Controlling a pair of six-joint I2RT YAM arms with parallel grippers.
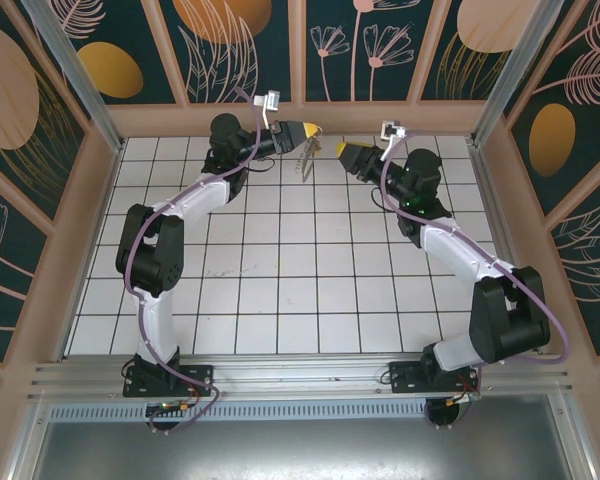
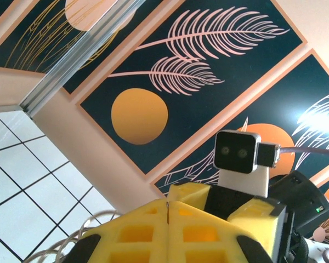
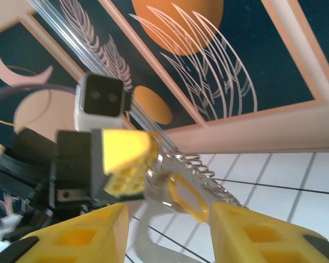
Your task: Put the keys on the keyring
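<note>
My left gripper (image 1: 313, 129) is raised over the far middle of the tiled floor, shut on the keyring (image 1: 305, 157), which hangs from its tips. A thin metal edge shows pinched between the yellow pads (image 2: 153, 230) in the left wrist view, and the ring's wire coils (image 2: 55, 244) curve out at lower left. In the right wrist view, blurred, the scalloped keyring (image 3: 200, 161) hangs from the left fingers (image 3: 126, 156). A small key (image 3: 187, 198) with a gold-rimmed hole hangs on it. My right gripper (image 3: 167, 215) is open, its fingers short of the key, facing the left gripper (image 1: 343, 152).
White tiled floor (image 1: 280, 280) lies below both arms. The pink back wall edge (image 1: 300, 118) is close behind the grippers, and side walls enclose the floor. A metal rail (image 1: 300, 375) with the arm bases runs along the near edge.
</note>
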